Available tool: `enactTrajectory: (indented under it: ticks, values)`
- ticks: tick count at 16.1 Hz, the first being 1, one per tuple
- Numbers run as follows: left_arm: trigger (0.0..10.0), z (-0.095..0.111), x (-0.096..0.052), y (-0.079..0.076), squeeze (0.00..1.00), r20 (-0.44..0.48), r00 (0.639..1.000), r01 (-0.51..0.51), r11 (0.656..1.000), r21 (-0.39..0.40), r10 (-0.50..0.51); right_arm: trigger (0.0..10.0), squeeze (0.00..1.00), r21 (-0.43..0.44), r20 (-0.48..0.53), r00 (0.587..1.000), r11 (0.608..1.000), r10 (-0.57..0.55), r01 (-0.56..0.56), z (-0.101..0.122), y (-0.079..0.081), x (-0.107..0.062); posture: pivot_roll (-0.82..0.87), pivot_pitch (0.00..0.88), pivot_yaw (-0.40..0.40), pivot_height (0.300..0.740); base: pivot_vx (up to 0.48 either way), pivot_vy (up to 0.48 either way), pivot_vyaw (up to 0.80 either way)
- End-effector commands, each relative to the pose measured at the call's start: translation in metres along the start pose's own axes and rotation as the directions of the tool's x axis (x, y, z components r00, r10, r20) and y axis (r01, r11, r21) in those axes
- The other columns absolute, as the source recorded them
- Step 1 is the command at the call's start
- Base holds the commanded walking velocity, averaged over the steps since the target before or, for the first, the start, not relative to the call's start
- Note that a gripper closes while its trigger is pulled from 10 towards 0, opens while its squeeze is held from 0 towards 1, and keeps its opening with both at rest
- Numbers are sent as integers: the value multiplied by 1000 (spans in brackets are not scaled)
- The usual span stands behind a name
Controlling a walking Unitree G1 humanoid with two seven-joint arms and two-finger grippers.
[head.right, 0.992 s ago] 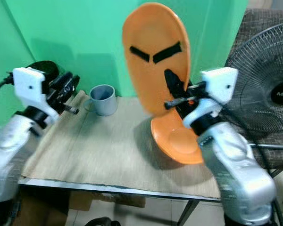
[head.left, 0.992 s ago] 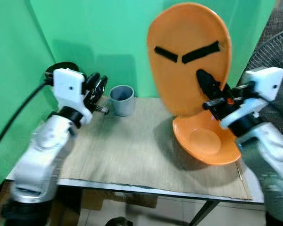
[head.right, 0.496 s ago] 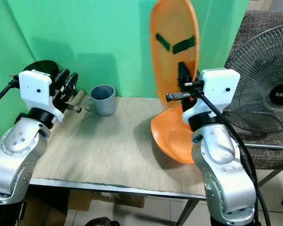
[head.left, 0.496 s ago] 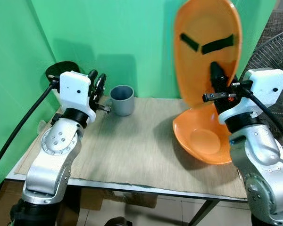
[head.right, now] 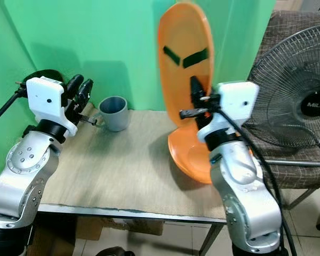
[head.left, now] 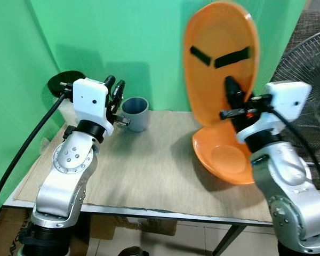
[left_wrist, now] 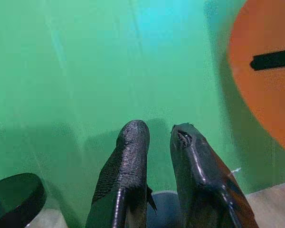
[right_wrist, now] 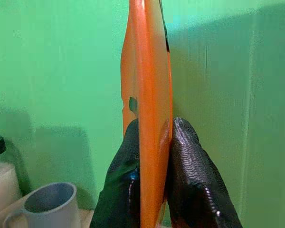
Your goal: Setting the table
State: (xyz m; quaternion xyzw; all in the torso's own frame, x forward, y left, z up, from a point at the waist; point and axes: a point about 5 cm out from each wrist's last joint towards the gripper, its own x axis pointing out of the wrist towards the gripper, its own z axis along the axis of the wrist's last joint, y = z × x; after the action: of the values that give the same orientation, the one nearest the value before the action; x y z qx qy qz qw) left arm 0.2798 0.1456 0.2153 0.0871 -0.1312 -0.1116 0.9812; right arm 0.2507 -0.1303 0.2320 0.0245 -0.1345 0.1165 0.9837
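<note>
Right gripper (right_wrist: 152, 142): clenched on the lower rim of an orange plate (head.left: 220, 64), one black finger on each face, as seen edge-on in the right wrist view. The plate is held upright and slightly tilted, raised above the right half of the table (head.left: 144, 170), before the green backdrop (head.left: 122, 37). Two black strips are borne on its visible face.

Second orange plate (head.left: 224, 160): lying on the table directly below the held one, near the right edge.

Left gripper (head.left: 116, 90): raised above the table's rear left corner, just beside the grey mug (head.left: 135, 113). Its fingers (left_wrist: 128, 166) are parted by a narrow gap and nothing is grasped between them.

Grey mug: standing upright at the back of the table, left of centre, well apart from both plates.

Black round object (head.left: 64, 82): located behind the left arm.

Standing fan (head.right: 293, 101): placed to the right of the table.
</note>
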Motion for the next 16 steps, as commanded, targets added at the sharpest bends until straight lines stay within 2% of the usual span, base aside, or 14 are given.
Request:
enactTrajectory:
  ticks: [1, 12, 14, 16]
  values:
    - [10000, -3, 0, 1, 0, -15, 1000, -1, 1000, 13, 1, 10000, 0, -1, 50, 999, 1000, 11, -11, 9, 1, 1, 26, 0, 85, 740, 0, 0, 0]
    - [10000, -3, 2, -1, 0, -11, 1000, 7, 1000, 7, -7, 10000, 0, 6, 45, 999, 1000, 9, -9, 9, -1, 2, 22, 0, 84, 740, -263, 0, 0]
    - [10000, -4, 3, -1, 0, -17, 1000, 5, 1000, 7, -5, 10000, 0, -45, 53, 999, 999, -12, 15, 10, -6, 4, 21, 0, 81, 740, -129, 0, 0]
    - [10000, -7, 5, 0, 0, -36, 999, -26, 999, -43, 24, 10000, 0, -26, 84, 995, 998, -51, 53, 14, -10, 6, 12, 0, 86, 740, 0, 0, 0]
